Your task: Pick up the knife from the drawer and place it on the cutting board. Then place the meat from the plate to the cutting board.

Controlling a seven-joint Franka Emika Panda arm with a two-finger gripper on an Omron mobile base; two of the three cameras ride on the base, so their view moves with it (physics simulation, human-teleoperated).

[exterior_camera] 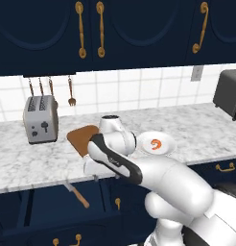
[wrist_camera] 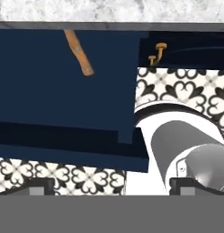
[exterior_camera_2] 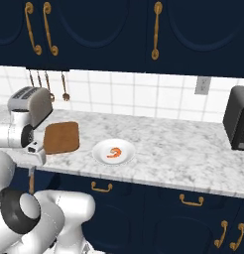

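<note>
Navy-blue is the open drawer [wrist_camera: 63,91], which stands pulled out below the marble counter [exterior_camera: 24,163]. Inside it lies the knife [wrist_camera: 78,52]; from the hand camera its brown wooden handle is seen slanting across the drawer floor, close under the counter edge, while the blade is hidden by that edge. In the left base view the knife [exterior_camera: 76,193] also lies diagonally in the drawer [exterior_camera: 48,206], with the handle toward the front.

The gripper [wrist_camera: 111,184] is above the drawer and looks down into it. Its two dark fingertips [wrist_camera: 38,185] stand far apart at the bottom of the hand view, so the pincer is wide open, and nothing is between them. It touches nothing and is well apart from the knife. In the left base view the hand is mostly covered by the white arm at the counter edge.

On the counter the brown wooden cutting board [exterior_camera_2: 61,137] lies flat, just beside the round white plate [exterior_camera_2: 100,154]. The orange-red meat [exterior_camera_2: 114,152] sits in the middle of the plate. The board carries nothing. A silver toaster [exterior_camera: 41,119] stands to the left of the board, near the tiled wall, and some brass-handled utensils [exterior_camera: 71,91] hang on the wall behind it. A dark appliance [exterior_camera_2: 238,124] stands at the far right of the counter.
</note>
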